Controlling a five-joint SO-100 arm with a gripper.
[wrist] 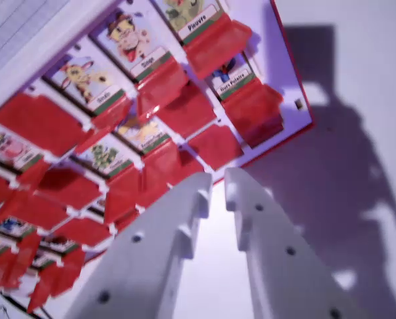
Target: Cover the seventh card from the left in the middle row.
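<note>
The game board (288, 50), white with a red edge, lies tilted across the upper left of the wrist view on a pale tabletop (357, 100). It carries rows of picture cards, each with a red hinged flap (218, 40). Several flaps are down over their cards, such as the covered cell (38, 123) at the wrist view's left; others stand open, showing cartoon figures, among them the card labelled "Pieuvre" (195, 14). Which card is seventh in the middle row cannot be settled, since only part of the board is in view and it is blurred. The white fingers (251, 226) stand slightly apart with nothing between them, the gripper (218, 183) poised at the board's near edge, seemingly just above it. The arm's shadow (344, 146) falls at the right.
</note>
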